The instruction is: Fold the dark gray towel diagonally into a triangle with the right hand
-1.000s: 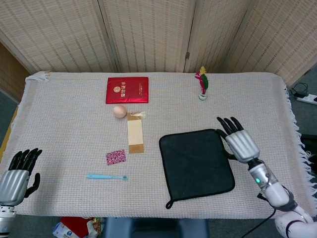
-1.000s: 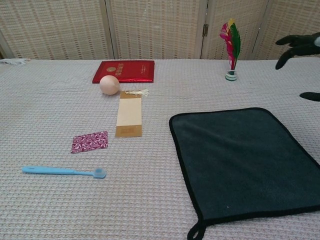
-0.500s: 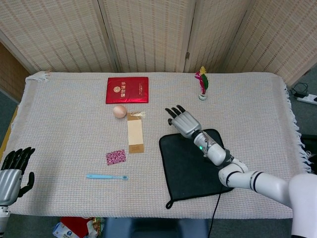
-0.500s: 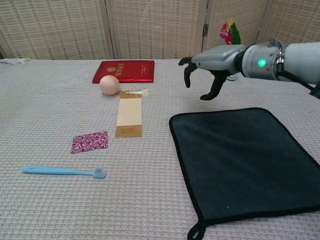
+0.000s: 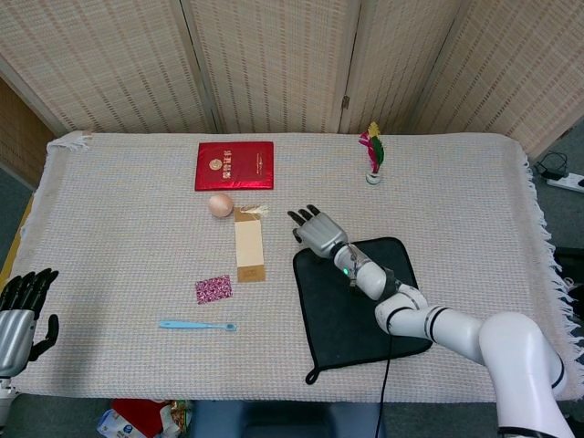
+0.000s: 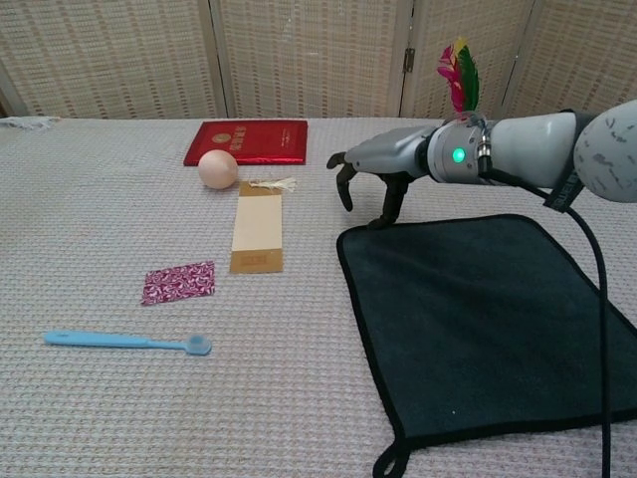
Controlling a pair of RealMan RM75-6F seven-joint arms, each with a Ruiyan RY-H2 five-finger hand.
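The dark gray towel [image 5: 360, 301] [image 6: 488, 319] lies flat on the table at the right front, a hanging loop at its near left corner. My right hand [image 5: 318, 230] [image 6: 370, 171] hovers at the towel's far left corner, fingers apart and curled downward, holding nothing. One fingertip comes down close to the towel's far edge; whether it touches I cannot tell. My left hand [image 5: 20, 315] hovers at the table's left front edge, fingers spread, empty, seen only in the head view.
A red booklet [image 5: 234, 165], an egg [image 5: 220, 204] and a tan bookmark [image 5: 248, 245] lie left of the right hand. A patterned patch [image 5: 213, 289] and a blue toothbrush [image 5: 197, 325] sit nearer the front. A feather shuttlecock [image 5: 372, 153] stands at the back.
The right arm has swept from the towel's right side across to its far left corner and lowered. The left hand has barely moved.
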